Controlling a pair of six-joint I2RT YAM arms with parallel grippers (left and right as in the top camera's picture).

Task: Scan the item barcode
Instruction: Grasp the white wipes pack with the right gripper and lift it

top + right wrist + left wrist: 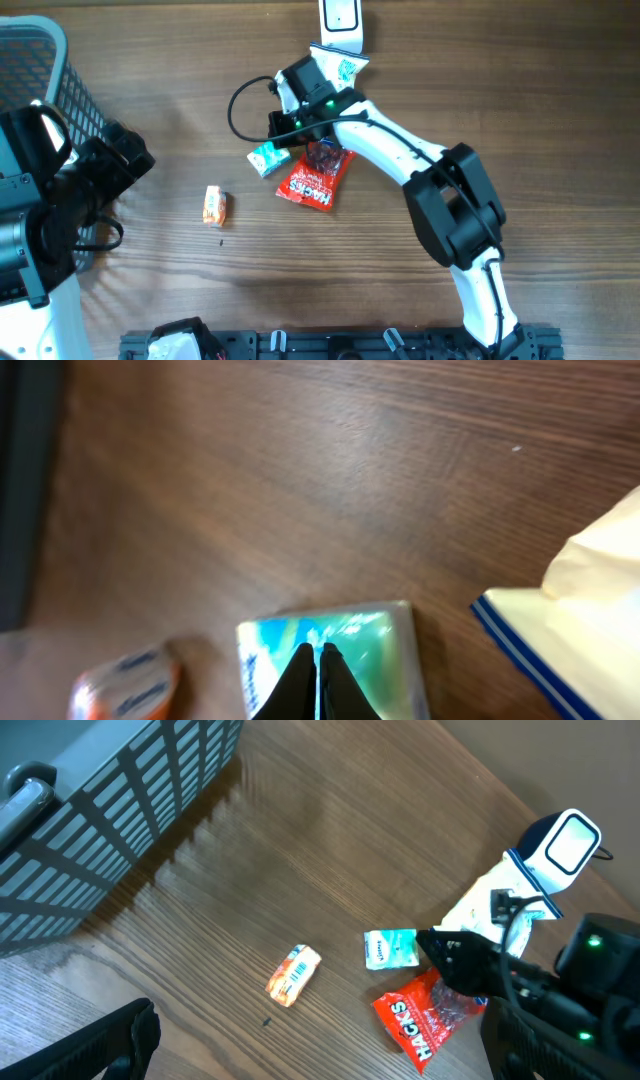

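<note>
At far left, a grey slatted plastic basket (45,50), contents hidden; left tool (320,1045) spread wide. Across the wood-grain bench (340,285): small orange packet (214,205), glossy teal packet (265,158) beneath the right tool (318,660), closed; crinkled red bag (315,180); white scanner (342,18).

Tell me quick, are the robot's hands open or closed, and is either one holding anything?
Left gripper: open, holding nothing.
Right gripper: shut, right at the teal packet; it does not grip the packet.
</note>
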